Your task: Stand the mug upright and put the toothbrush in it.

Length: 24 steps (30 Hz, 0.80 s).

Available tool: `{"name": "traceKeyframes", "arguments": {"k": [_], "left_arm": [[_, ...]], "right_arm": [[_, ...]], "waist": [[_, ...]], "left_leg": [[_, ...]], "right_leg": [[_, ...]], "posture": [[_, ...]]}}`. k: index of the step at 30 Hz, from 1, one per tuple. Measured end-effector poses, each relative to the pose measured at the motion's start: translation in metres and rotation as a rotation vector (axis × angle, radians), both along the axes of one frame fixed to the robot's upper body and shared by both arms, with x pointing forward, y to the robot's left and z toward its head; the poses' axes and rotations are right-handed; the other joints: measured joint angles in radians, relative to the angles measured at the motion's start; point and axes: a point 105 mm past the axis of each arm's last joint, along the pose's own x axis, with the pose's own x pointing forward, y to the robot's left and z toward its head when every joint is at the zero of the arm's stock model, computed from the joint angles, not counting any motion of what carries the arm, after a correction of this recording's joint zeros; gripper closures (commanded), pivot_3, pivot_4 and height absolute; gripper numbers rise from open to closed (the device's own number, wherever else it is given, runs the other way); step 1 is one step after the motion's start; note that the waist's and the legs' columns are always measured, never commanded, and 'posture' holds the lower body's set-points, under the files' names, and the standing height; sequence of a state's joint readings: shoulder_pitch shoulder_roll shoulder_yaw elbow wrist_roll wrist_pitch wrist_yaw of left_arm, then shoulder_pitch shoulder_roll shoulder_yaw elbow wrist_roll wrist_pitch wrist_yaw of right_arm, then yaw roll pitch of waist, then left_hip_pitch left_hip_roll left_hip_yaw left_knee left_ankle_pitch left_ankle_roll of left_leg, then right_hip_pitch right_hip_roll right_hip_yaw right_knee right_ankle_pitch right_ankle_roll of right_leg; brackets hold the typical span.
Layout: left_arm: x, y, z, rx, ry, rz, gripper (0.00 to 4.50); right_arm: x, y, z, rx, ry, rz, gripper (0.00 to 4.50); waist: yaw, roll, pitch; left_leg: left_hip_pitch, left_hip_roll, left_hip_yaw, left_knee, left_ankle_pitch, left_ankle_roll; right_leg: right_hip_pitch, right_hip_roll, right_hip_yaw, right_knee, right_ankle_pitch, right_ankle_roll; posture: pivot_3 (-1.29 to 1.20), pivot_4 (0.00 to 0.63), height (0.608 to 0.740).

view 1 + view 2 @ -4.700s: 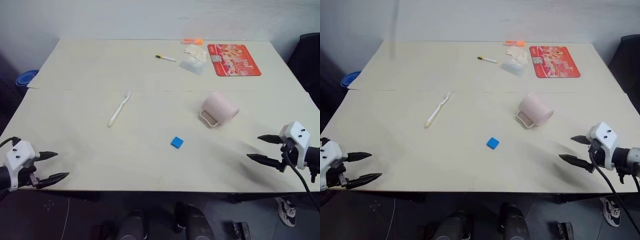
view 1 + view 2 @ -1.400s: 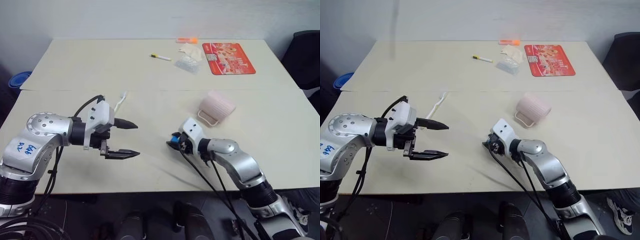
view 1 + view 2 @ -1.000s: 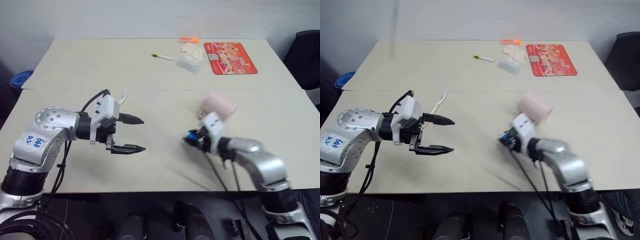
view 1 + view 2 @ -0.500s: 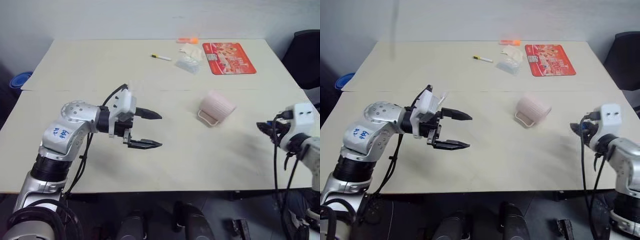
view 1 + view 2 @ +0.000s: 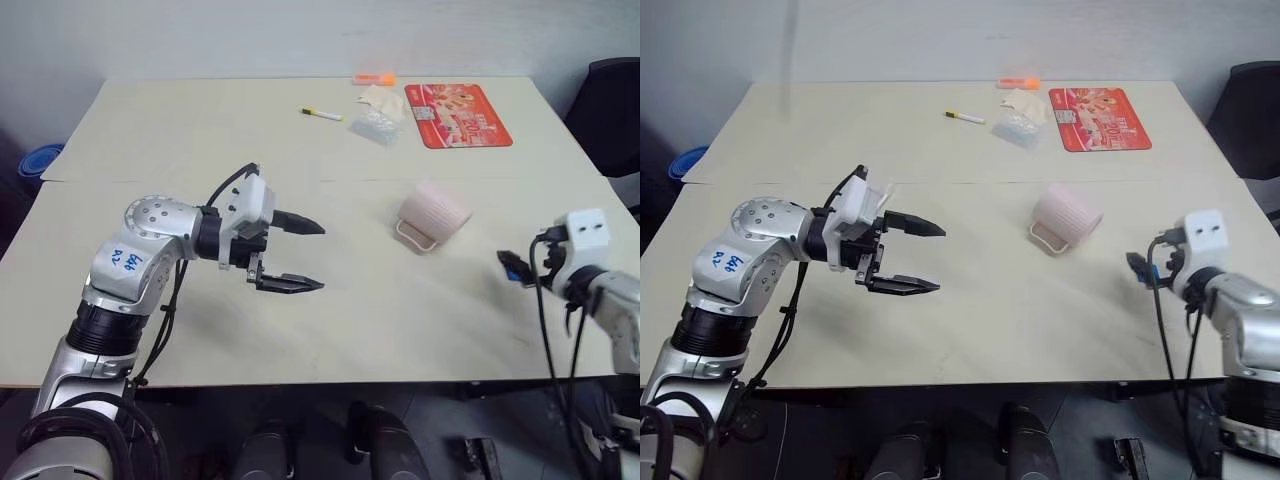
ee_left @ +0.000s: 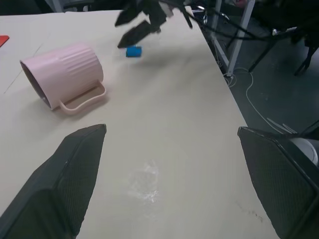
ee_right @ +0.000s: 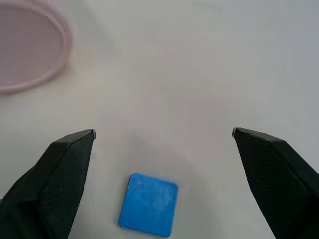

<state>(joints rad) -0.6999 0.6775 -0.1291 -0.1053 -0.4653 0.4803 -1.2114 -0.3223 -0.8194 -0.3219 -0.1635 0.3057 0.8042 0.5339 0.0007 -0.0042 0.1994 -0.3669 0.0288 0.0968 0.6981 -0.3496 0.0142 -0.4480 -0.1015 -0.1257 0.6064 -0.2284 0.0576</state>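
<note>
The pale pink ribbed mug (image 5: 432,213) lies on its side right of the table's middle, handle toward me; it also appears as the mug (image 6: 62,74) in the left wrist view. My left gripper (image 5: 322,258) hovers open and empty over the table left of the mug, pointing toward it. The toothbrush is mostly hidden behind my left hand; a pale tip (image 5: 884,188) peeks out. My right gripper (image 5: 512,265) is open near the table's right edge, and a small blue block (image 7: 148,204) sits free between its spread fingers.
At the far side lie a white marker (image 5: 330,116), a clear bag (image 5: 378,126), a red packet (image 5: 458,116) and an orange item (image 5: 378,80). A blue bowl (image 5: 38,160) sits on the floor at left. The table's right edge (image 5: 615,190) is close to my right arm.
My right gripper carried the blue block from the table's middle to the right side and has now opened, letting it go. My left gripper moved a long way toward the mug.
</note>
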Motion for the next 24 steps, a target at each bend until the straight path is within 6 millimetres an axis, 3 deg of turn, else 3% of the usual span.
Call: {"name": "traceKeyframes", "arguments": {"k": [2,5,7,9,13,17,24], "left_arm": [[0.000,0.000,0.000,-0.001,0.001,0.005,0.00],[0.000,0.000,0.000,-0.003,-0.002,0.011,0.00],[0.000,0.001,-0.001,-0.002,-0.002,0.016,0.00],[0.000,0.001,-0.001,-0.003,-0.003,0.018,0.00],[0.001,0.003,0.000,-0.002,-0.008,0.027,0.00],[-0.001,0.004,0.000,-0.005,-0.020,0.043,0.00],[-0.002,0.009,-0.001,0.004,-0.025,0.077,0.00]], "right_arm": [[-0.003,0.025,0.016,-0.007,-0.018,0.099,0.03],[-0.007,0.073,0.029,-0.019,-0.006,0.275,0.64],[-0.008,0.104,0.033,-0.023,-0.002,0.376,1.33],[-0.010,0.133,0.027,-0.016,0.026,0.463,1.97],[-0.005,0.165,0.003,-0.046,0.122,0.530,1.97],[0.022,0.159,-0.015,-0.128,0.163,0.435,1.97],[0.045,0.150,-0.019,-0.157,0.160,0.362,1.97]], "waist": [[-0.004,0.000,0.000],[-0.003,0.000,0.000],[-0.002,0.000,0.000],[-0.001,0.000,0.000],[0.005,0.000,0.000],[0.002,0.000,0.000],[-0.003,0.000,0.000]], "left_leg": [[0.000,0.001,0.000,0.000,0.000,-0.001],[0.000,0.001,0.000,0.000,0.000,-0.001],[0.000,0.001,0.000,0.000,0.000,-0.001],[-0.001,0.001,-0.001,0.000,0.000,-0.001],[-0.003,0.000,-0.001,0.001,-0.001,0.000],[-0.003,-0.001,-0.001,0.001,-0.001,0.001],[-0.002,0.000,0.000,0.001,-0.001,0.000]], "right_leg": [[0.000,0.001,0.000,0.000,0.000,0.000],[0.000,0.002,0.001,0.000,0.000,0.000],[0.000,0.001,0.000,0.000,0.000,0.000],[0.000,0.001,0.000,-0.001,0.000,0.000],[0.000,0.000,-0.002,-0.002,0.000,0.000],[0.000,-0.001,-0.002,-0.002,0.000,0.000],[-0.001,0.000,-0.003,-0.001,0.000,0.000]], "posture": [[0.00,0.150,0.740],[0.00,0.150,0.740],[0.00,0.150,0.740],[0.00,0.150,0.740],[0.00,0.150,0.740],[0.00,0.150,0.740],[0.00,0.150,0.740]]}}
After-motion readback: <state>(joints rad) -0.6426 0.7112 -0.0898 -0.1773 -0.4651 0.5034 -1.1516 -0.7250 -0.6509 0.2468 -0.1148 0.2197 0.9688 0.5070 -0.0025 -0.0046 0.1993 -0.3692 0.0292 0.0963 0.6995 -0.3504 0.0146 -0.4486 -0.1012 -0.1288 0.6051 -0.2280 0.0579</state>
